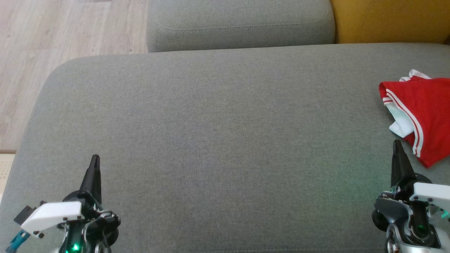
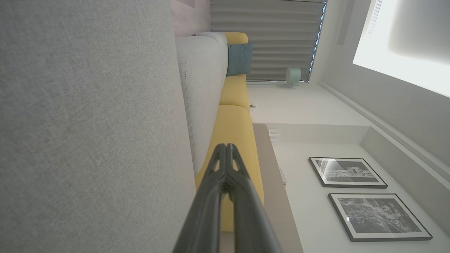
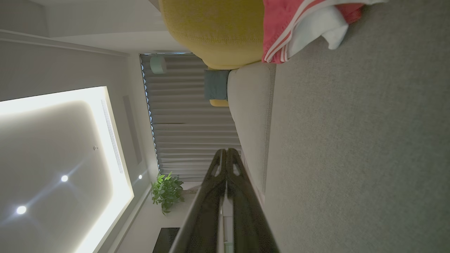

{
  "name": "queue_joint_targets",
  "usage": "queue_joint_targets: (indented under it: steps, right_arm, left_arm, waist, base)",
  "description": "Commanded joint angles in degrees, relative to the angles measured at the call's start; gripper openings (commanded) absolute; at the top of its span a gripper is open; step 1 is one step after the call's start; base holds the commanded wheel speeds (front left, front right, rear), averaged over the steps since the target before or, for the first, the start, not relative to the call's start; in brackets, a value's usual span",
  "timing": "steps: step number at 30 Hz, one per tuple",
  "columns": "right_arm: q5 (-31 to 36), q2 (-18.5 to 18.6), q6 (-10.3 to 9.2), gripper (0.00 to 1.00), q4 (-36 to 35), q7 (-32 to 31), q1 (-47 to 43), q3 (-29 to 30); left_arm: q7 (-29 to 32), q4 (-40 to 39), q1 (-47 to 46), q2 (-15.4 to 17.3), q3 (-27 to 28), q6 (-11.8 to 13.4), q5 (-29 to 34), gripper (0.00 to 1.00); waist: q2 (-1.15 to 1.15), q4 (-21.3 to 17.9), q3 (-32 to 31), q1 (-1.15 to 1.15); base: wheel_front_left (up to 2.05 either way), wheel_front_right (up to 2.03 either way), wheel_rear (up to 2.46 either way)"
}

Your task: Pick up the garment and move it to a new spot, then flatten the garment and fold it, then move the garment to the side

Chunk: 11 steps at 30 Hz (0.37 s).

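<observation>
Grey sofa seat: woven cloth, matt, slightly rough. Far right, garment: red cloth w/ white trim, soft, matt. Far left, floor: pale wood planks, smooth. Near, left gripper & right gripper: dark smooth plastic fingers, white plastic shells

Soft, even light covers the wide grey woven-fabric sofa seat in the head view, which is nearly shadowless and slightly grainy, with a faint green cast at the lower right. In the wrist views the large rectangular recessed ceiling light panel burns out white. Small round ceiling spotlights flare, edges bow mildly, and the right gripper's long dark fingers blur near the lens.
</observation>
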<state>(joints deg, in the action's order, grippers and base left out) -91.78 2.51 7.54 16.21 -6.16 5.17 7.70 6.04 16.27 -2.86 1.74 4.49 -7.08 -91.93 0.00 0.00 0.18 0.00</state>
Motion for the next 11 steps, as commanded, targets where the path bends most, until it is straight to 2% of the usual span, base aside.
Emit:
queue_joint_targets:
  steps: [1,11]
  right_arm:
    - [-0.40,0.37,-0.05,0.00,-2.19,-0.32,1.02,-1.19]
    - [-0.40,0.37,-0.05,0.00,-2.19,-0.32,1.02,-1.19]
  left_arm:
    - [0.44,-2.22,-3.33,1.14,2.01,-0.41,-0.25,0.00]
    - [0.44,-2.22,-3.33,1.14,2.01,-0.41,-0.25,0.00]
  waist:
    - [0.00,0.00,0.00,0.00]
    - [0.00,0.00,0.00,0.00]
  base:
    - [0.00,0.00,0.00]
    - [0.00,0.00,0.00]
